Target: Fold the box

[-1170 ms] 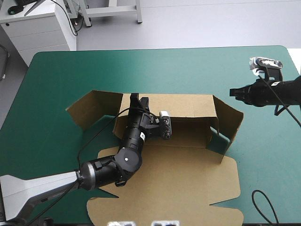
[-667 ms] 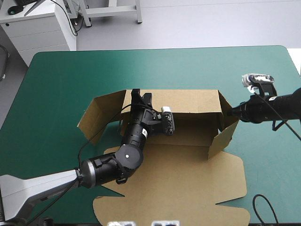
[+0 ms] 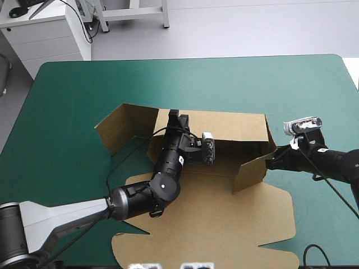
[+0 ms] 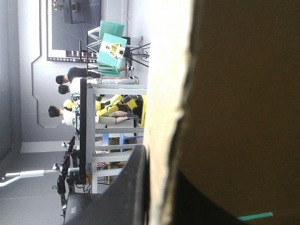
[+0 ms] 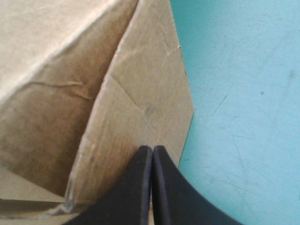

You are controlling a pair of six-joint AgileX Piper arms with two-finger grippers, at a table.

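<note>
The brown box [image 3: 224,196] lies mid-table with its lid panel flat toward the near edge and its back wall [image 3: 235,124] raised. My left gripper [image 3: 178,119] is at the top of that wall, shut on it. In the left wrist view the board [image 4: 234,93] fills the space beside one black finger [image 4: 131,192]. My right gripper [image 3: 268,164] is shut, its tip pressed against the outside of the right side flap [image 3: 252,171], which is bent inward. The right wrist view shows the shut tip [image 5: 152,149] touching that flap [image 5: 145,93]. The left side flap [image 3: 124,128] angles outward.
The teal-green cover [image 3: 224,78] stretches from behind the box to the table's far edge, and more of it shows to the right of the flap [image 5: 243,93]. The lid's scalloped edge [image 3: 202,255] reaches close to the near edge.
My right gripper has come in from the right and lower, pushing the right side flap inward. The box and my left gripper have shifted slightly right, and the left flap still angles outward.
</note>
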